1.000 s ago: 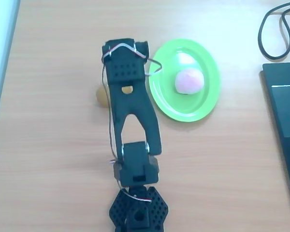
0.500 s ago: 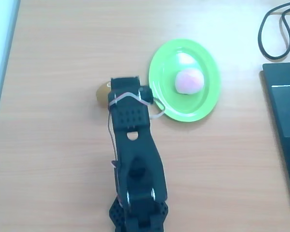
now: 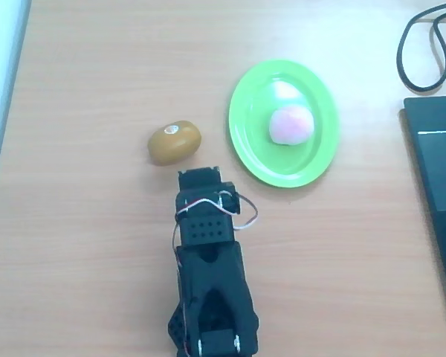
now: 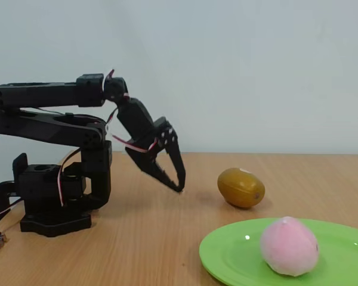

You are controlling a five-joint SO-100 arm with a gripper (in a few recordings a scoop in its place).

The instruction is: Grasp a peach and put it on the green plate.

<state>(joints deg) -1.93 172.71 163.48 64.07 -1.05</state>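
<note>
**Pink peach on plate; arm folded near its base**

Pink, pale and roundish, the peach (image 3: 290,124) sits on the green plate (image 3: 247,141), toward the middle, touching the plate floor and nothing else. Judged from this, the placing looks done.

Claw (image 4: 176,182): empty, tips pointing down just above the desk (image 3: 89,82); in the fixed view the jaws stand close together, nearly clenched, with nothing between them. Arm drawn in over its base.

Brown-olive fruit (image 3: 175,142): on the desk, just beside the claw, apart from the plate.

Risks, as judgement: the claw sits near the brown fruit, so any swing forward could nudge it and roll it against the plate rim. The peach is round on a glossy surface; a knock to the plate might send it rolling off.

View differences: the overhead view gives the layout, with the fruit left of the plate, just beyond the arm's tip, plus a black cable (image 3: 424,44) and dark panel (image 3: 438,186) at right. The fixed view gives the claw's height, tilt and jaw gap.
</note>
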